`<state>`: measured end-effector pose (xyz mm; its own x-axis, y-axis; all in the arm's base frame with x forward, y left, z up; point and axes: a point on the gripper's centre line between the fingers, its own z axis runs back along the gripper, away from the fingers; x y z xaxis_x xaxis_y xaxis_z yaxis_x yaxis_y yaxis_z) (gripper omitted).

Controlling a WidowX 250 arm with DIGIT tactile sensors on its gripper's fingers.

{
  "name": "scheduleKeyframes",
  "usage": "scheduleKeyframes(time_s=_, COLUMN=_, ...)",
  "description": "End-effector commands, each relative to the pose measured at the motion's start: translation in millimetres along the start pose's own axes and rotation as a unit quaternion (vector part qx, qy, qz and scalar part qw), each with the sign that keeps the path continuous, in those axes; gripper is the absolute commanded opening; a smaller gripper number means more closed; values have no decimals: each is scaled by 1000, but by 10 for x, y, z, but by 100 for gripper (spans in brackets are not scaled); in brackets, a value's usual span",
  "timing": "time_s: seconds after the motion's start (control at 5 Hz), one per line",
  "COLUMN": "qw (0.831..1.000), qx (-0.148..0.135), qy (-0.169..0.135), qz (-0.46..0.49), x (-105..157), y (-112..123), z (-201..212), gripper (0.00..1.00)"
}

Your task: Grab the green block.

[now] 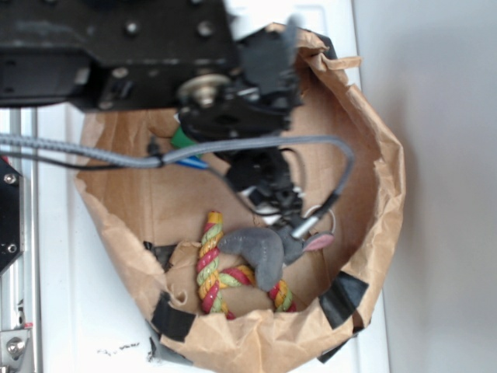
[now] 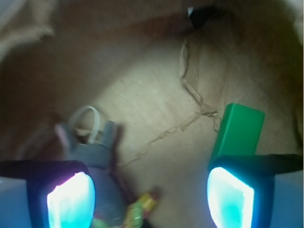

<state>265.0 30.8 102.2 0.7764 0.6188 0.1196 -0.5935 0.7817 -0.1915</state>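
Two fingers of the claw (image 2: 149,194) gape wide, holding nothing; the block (image 2: 240,130) sits beyond the right one, so closing risks pinching the toy (image 2: 90,142) instead.

Inside the paper bag (image 1: 373,179), the plush toy (image 1: 264,247) lies across the rope (image 1: 208,264); the green block (image 2: 240,130) sits at two o'clock in the wrist view.

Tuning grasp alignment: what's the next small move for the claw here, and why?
Probably a sideways shift toward the green block before descending. In the wrist view the claw is open, but the block sits just beyond one finger rather than in the gap. The bare paper floor of the bag lies centred instead, with the grey plush toy by the other finger.
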Motion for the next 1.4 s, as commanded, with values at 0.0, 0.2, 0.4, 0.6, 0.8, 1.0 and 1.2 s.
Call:
scheduleKeyframes(time_s=0.0, qw=998, qx=16, qy=-54, qz=-19, x=284, y=462, z=-14, gripper=100)
scheduleKeyframes(time_s=0.2, qw=997, qx=39, qy=-58, qz=-34, x=287, y=661, z=15, gripper=100)
scheduleKeyframes(time_s=0.4, qw=997, qx=44, qy=-55, qz=-41, x=292, y=789, z=15, gripper=100)
scheduleKeyframes(time_s=0.6, qw=996, qx=52, qy=-58, qz=-38, x=297, y=758, z=-126, gripper=100)
scheduleKeyframes(time_s=0.8, qw=995, qx=91, qy=-22, qz=31, x=314, y=723, z=-199, gripper=100)
scheduleKeyframes(time_s=1.0, qw=990, qx=104, qy=3, qz=93, x=239, y=725, z=-295, gripper=100)
scheduleKeyframes(time_s=1.2, qw=990, qx=97, qy=-11, qz=102, x=131, y=708, z=-399, gripper=100)
